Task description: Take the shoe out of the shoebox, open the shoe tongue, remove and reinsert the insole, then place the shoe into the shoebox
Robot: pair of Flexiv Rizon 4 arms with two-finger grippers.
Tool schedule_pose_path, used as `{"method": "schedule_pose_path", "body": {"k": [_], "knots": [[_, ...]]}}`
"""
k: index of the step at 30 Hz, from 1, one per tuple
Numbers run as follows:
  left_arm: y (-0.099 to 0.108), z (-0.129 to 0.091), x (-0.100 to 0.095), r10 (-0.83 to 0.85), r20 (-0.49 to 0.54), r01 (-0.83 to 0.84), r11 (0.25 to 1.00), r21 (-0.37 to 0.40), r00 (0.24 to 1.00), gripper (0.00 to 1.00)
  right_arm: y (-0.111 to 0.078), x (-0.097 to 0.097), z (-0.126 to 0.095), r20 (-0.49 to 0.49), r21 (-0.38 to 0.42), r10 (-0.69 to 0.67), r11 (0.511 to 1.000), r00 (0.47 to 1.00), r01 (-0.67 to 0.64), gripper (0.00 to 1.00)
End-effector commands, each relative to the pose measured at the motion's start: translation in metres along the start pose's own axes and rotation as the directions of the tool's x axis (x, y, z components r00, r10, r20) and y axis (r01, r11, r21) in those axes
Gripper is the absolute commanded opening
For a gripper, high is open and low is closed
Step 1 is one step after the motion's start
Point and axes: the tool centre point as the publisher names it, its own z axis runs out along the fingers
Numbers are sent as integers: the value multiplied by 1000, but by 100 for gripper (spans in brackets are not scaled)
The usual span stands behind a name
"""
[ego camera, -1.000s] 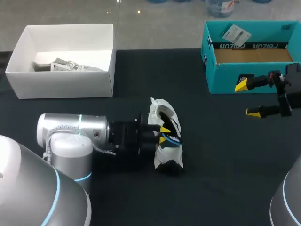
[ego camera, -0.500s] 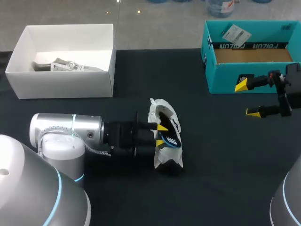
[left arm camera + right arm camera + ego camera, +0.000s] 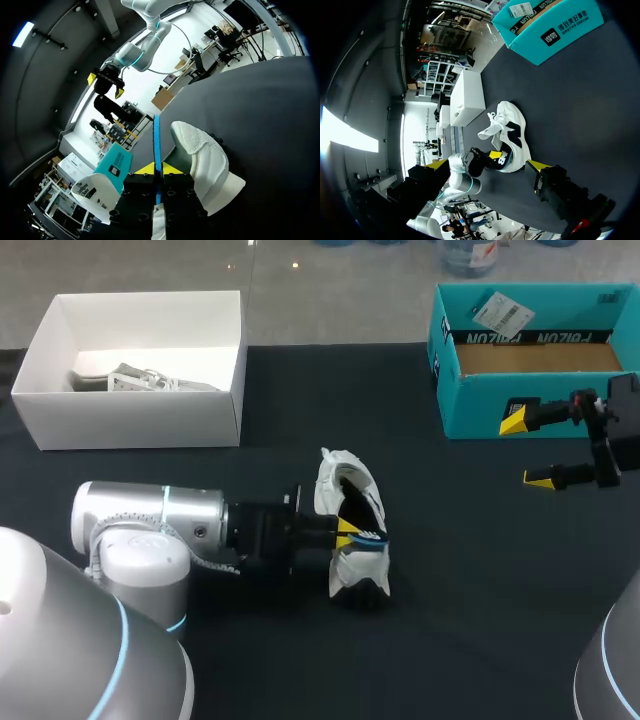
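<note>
Both arms are the same deal: fat rounded silver-grey shells on the left arm point(image 3: 150, 525) and right arm point(image 3: 612, 680), with a thin light-blue ring around the joints. The left one has a curly pale cable point(image 3: 215, 562) by its wrist. The left gripper point(image 3: 347, 532) and right gripper point(image 3: 530, 448) are blocky matte black, each finger ending in a bright yellow wedge tip point(image 3: 514, 420). Up close, the left's black housing point(image 3: 150, 200) shows small round screw recesses.

A robotics lab: my left arm point(image 3: 150, 525) and right arm point(image 3: 610, 685) at a black table point(image 3: 480, 570).
</note>
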Motion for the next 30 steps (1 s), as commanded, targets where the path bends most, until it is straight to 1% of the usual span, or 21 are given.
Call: {"method": "schedule_pose_path", "body": {"k": [1, 4, 7, 8, 9, 10, 13, 17, 21, 25, 26, 27, 30], "knots": [[11, 14, -6, 14, 3, -13, 1000, -20, 1000, 0, -1, 0, 1, 3, -1, 2, 1000, 1000, -2, 100], [17, 15, -9, 14, 13, -14, 999, -43, 1000, 0, -1, 0, 1, 3, -1, 2, 1000, 1000, -2, 100], [16, 11, -12, 7, 14, -6, 999, -45, 1000, 1, -1, 0, 1, 3, -1, 2, 1000, 1000, -2, 100], [15, 9, -12, 3, 13, -2, 999, -43, 1000, 24, -1, 0, 1, 3, -1, 2, 1000, 1000, -2, 100], [13, 7, -13, -3, 14, 3, 999, -39, 1000, 37, -1, 0, 1, 3, -1, 2, 1000, 1000, -2, 100], [11, 5, -13, -8, 18, 8, 999, -34, 1000, 41, -1, 0, 1, 3, -1, 2, 1000, 1000, -2, 100], [2, 0, -15, -10, 24, 10, 1000, -21, 1000, 45, -1, 0, 1, 3, -1, 2, 1000, 1000, -2, 100], [-9, -4, -15, -8, 29, 8, 1000, -2, 1000, 42, -1, 0, 1, 3, -1, 2, 1000, 1000, -2, 100], [-18, -4, -15, -5, 29, 4, 1000, 13, 1000, 34, -1, 0, 1, 3, -1, 2, 1000, 1000, -2, 100], [-22, -2, -13, 5, 15, -5, 1000, 21, 1000, 14, -1, 0, 1, 3, -1, 2, 1000, 1000, -2, 100], [-22, -1, -12, 6, 11, -6, 1000, 21, 1000, 12, -1, 0, 1, 3, -1, 2, 1000, 1000, -2, 100], [-21, 0, -11, 5, 8, -6, 1000, 22, 1000, 0, -1, 0, 1, 3, -1, 2, 1000, 1000, -2, 100], [-18, 3, -7, 7, -3, -7, 1000, 20, 1000, 0, -1, 0, 1, 3, -1, 2, 1000, 1000, -2, 100]]}}
